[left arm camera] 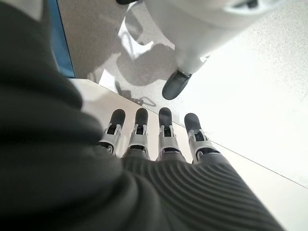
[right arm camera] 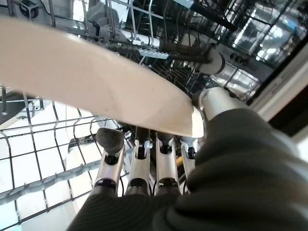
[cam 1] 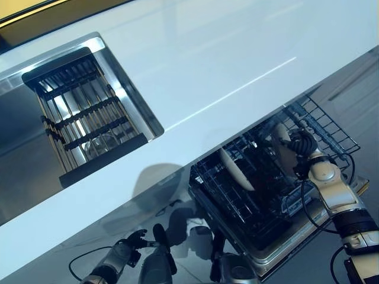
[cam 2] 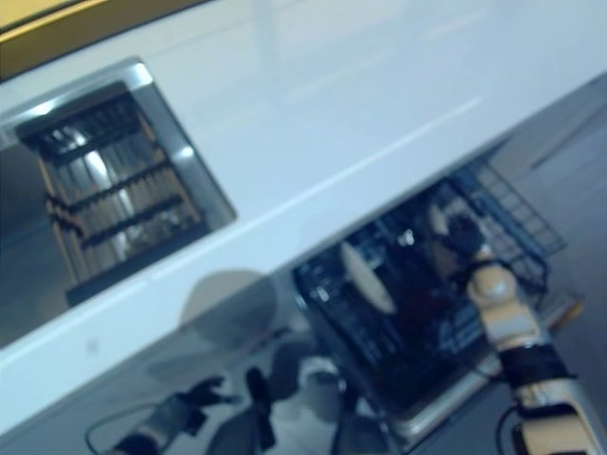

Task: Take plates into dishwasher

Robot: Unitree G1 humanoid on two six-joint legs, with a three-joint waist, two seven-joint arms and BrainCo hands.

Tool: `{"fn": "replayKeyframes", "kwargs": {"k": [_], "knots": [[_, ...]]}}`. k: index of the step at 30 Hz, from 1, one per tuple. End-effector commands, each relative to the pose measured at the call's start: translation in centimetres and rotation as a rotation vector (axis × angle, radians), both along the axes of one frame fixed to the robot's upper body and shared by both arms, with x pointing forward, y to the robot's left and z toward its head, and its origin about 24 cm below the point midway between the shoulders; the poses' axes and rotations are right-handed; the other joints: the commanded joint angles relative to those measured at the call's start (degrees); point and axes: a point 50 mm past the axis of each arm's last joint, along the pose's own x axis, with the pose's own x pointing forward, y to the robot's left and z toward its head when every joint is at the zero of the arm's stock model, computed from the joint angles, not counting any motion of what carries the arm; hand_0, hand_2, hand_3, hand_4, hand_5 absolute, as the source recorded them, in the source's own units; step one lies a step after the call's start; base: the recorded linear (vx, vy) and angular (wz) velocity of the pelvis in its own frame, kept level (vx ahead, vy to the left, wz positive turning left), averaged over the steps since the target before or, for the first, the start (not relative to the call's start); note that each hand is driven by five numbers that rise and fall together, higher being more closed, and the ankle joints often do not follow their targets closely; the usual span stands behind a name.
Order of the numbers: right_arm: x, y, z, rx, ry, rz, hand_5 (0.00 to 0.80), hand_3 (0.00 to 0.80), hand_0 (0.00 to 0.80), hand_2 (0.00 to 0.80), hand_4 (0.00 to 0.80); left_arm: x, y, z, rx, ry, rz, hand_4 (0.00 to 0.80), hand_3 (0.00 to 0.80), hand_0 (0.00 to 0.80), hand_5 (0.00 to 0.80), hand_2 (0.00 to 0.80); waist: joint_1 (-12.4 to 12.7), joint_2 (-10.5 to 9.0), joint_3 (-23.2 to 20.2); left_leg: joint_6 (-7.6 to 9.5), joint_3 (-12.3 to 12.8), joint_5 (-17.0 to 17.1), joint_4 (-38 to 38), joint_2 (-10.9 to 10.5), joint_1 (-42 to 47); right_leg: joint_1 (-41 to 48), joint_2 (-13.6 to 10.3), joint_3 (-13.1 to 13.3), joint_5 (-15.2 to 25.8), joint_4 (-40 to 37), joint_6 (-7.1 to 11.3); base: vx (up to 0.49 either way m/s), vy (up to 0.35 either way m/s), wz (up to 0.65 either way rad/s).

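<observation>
Two cream plates: one stands in the dishwasher rack at lower right, the other plate is clamped by the right hand fingers. Left hand fingers straight, lower left. White counter, steel sink upper left.

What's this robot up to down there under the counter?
It is loading a dishwasher. Its right hand holds a pale plate pinched between fingers and thumb, over the pulled-out wire rack below the white counter. Another plate already stands on edge in the rack. The left hand hangs low by the floor, fingers straight, holding nothing. A sink with a slatted drying rack sits in the counter.
</observation>
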Motion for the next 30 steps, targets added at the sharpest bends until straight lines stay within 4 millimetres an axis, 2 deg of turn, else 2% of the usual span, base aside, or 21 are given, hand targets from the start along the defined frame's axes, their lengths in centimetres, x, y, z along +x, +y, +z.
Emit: {"fn": "replayKeyframes", "kwargs": {"k": [1,15,25,30], "knots": [[1.2,-0.8,5.2,-0.157,-0.12,0.035,0.8,0.8,0.8,0.8,0.8,1.2,0.4,0.8,0.032,-0.034,-0.055,0.0,0.0,0.0,0.0,0.0,1.3,-1.21,-0.2,-2.4,-1.5,0.1,1.6,2.7,-2.1,-4.4,0.6,1.1,-4.3,9.1,-1.53,-0.027,-0.027,0.17],[0.4,-3.5,5.5,-0.282,-0.042,0.007,0.8,0.8,0.8,0.8,0.8,1.3,1.7,1.4,0.05,-0.055,-0.053,0.0,0.0,0.0,0.0,0.0,2.5,-1.62,1.6,-2.14,-2.7,0.2,1.4,2.5,-2.7,-5.4,0.8,0.4,-4.8,10.5,-1.4,-0.011,-0.034,0.05],[0.4,-4.2,5.4,-0.302,-0.024,-0.025,0.8,0.8,0.8,0.8,0.8,1.9,2.1,1.9,0.058,-0.072,-0.055,0.0,0.0,0.0,0.0,0.0,2.9,-1.47,2.7,-1.99,-3.1,0.2,1.4,2.4,-3.2,-6.2,0.7,0.2,-4.9,11.1,-1.33,-0.003,-0.01,0.01],[0.7,-3.9,5.4,-0.295,-0.027,-0.025,0.8,0.8,0.8,0.8,0.8,2.1,2.1,2.0,0.059,-0.076,-0.053,0.0,0.0,0.0,0.0,0.0,3.0,-1.23,3.2,-1.99,-3.2,0.1,1.6,2.3,-3.6,-6.7,0.6,0.2,-4.9,11.4,-1.33,-0.002,0.0,0.01]]}}
